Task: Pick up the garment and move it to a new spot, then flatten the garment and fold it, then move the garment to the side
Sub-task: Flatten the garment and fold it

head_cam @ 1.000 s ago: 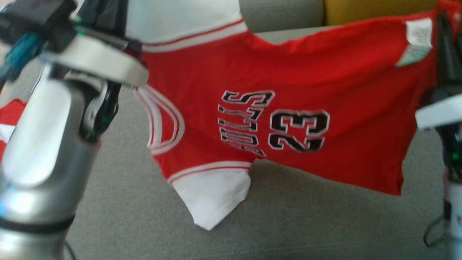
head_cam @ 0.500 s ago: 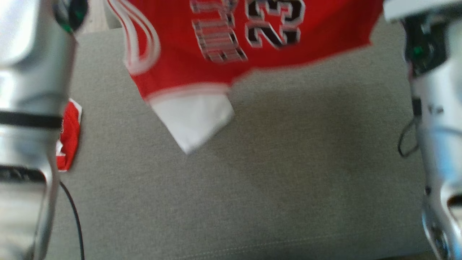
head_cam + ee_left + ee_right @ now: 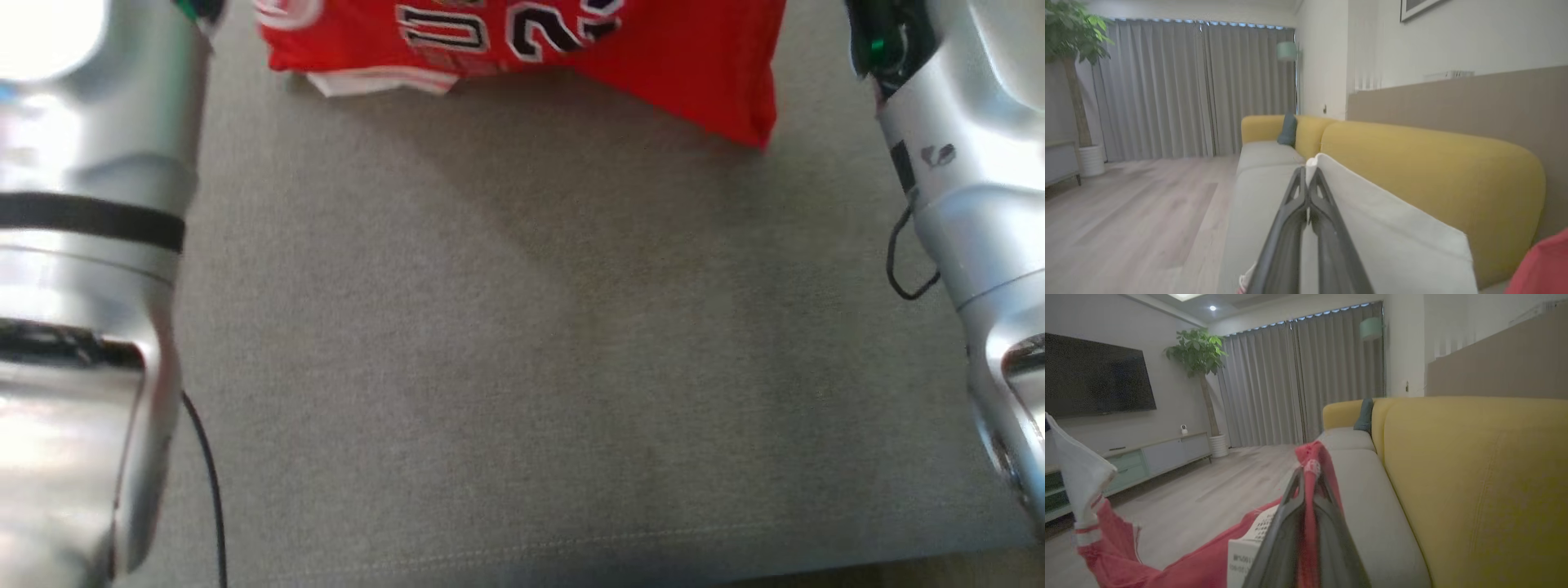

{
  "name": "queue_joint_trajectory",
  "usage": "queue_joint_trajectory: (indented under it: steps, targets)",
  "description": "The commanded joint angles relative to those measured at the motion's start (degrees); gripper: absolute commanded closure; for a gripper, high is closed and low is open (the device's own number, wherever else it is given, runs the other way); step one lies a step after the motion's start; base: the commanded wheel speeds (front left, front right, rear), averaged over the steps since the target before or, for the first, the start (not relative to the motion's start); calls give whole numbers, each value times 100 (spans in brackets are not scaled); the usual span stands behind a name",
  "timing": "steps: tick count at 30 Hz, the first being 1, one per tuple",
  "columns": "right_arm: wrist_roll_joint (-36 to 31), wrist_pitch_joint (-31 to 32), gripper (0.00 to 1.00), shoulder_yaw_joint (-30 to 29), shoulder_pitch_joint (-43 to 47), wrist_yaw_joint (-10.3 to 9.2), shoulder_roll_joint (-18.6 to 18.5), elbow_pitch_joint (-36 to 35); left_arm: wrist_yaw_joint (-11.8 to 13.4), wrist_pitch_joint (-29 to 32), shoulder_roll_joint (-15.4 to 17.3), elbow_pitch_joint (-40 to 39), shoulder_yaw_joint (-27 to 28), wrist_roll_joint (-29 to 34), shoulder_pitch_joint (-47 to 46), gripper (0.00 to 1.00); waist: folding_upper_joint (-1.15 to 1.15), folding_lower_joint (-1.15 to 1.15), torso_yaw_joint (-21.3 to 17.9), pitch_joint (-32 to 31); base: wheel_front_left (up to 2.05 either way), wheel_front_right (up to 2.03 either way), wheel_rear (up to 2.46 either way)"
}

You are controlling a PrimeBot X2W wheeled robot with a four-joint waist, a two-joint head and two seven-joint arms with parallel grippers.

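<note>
The grey fabric sofa seat (image 3: 522, 367) spreads across the head view, flanked by the two pale silver forearms, left (image 3: 82, 269) and right (image 3: 963, 204). A second ago this view was level with the red basketball jersey with white sleeves and dark number print (image 3: 571, 49), which hung stretched between the arms and clear of the cushion; the arms have since carried it away, so most of that shift is the jersey's own. The jersey now shows along the top edge with its lower hem and a white sleeve (image 3: 375, 80) apparently resting on the seat, no longer dangling. I judge the carry to the new spot is nearly done and the laying-out for flattening is starting.

The wrist views give what the head view cannot. The left wrist view shows the left hand (image 3: 1308, 175) with its long dark fingers pressed together on a white sleeve edge (image 3: 1372, 220), beside the mustard-yellow sofa back (image 3: 1433, 175). The right wrist view shows the right hand (image 3: 1308, 477) clamped on a red corner of the jersey near its white care label (image 3: 1245, 549), the cloth sagging away towards the other sleeve. Both grips hold, so the jersey is not yet released.
</note>
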Motion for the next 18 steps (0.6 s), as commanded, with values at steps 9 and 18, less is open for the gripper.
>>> queue_joint_trajectory:
  steps: [9, 18]
  targets:
    - [468, -75, 100, 495, -495, -4, 4, 424, -145, -21, -50, 536, 248, -154, 85, 100, 0, 0, 270, 757, 0, 0, 0]
    - [789, -77, 100, 886, -116, -4, -422, -219, -224, -21, 11, 268, 604, -201, 493, 100, 0, 0, 258, 551, 0, 0, 0]
